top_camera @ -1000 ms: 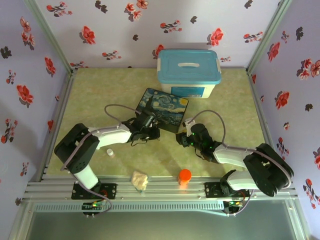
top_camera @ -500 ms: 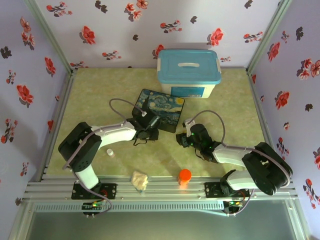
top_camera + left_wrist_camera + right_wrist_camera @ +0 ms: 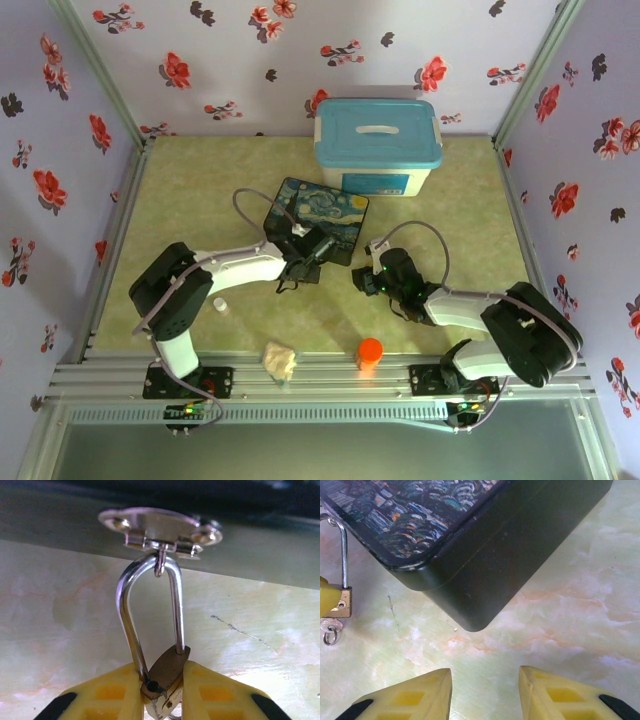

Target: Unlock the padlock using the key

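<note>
Padlock (image 3: 167, 667) on the box (image 3: 485, 565) hasp (image 3: 160, 522) is pinched by left gripper (image 3: 164, 682); right gripper (image 3: 485, 685) gapes beside the box corner.

Blue-lidded bin (image 3: 378, 145) stands behind painted box (image 3: 335, 210) (orange cylinder (image 3: 370, 352) at near edge).

Lilac walls (image 3: 300, 40) with red and dark flowers stand on three sides. Below lies a pale green marbled tabletop (image 3: 190, 190), evenly lit.

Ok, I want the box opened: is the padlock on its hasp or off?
On: the padlock shackle threads the hasp staple on the starry-night box, its body pinched by the left gripper.
</note>
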`<state>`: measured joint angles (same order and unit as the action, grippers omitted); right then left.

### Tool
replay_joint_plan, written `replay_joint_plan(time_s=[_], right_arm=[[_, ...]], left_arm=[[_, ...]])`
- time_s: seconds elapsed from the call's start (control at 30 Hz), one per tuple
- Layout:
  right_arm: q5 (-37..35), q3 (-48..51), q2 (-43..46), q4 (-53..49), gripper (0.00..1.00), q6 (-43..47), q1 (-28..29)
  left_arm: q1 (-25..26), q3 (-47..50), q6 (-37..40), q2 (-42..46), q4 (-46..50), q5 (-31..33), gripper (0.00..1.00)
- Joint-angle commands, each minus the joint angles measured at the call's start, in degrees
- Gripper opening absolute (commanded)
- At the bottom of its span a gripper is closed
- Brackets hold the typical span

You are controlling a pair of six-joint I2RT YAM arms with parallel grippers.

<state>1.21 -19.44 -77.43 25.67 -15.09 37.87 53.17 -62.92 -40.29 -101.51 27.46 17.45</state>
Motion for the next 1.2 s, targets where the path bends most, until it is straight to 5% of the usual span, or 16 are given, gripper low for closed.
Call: replay_joint_plan(time_s=[0.0,0.33,0.57,0.97,1.17], right_arm=[[-1.12,0.16,-0.2,1.89,0.39,-0.99,0.16],[-1.34,0.38,-0.07,1.53,0.39,-1.13,0.11],[-1.39,0.6,-0.66,2.01,0.39,-1.45,0.12],[-1.48,1.49,-0.62,2.51,0.39,-1.65,0.19],[-1.39,1.47,-1.67,3.42,0.39,-1.87,0.13]], left_arm=[[0.35,-0.18,1.09,-1.8,7.44,4.42,0.11],[0.18,-1.07,1.84,-0.61,10.74,5.99,0.18],[0.78,2.42,0.52,-0.31,2.69,0.64,0.29],[0.88,3.75,-0.78,-1.66,3.16,0.93,0.27],[1.8,3.82,-1.53,0.15,3.84,1.15,0.35]])
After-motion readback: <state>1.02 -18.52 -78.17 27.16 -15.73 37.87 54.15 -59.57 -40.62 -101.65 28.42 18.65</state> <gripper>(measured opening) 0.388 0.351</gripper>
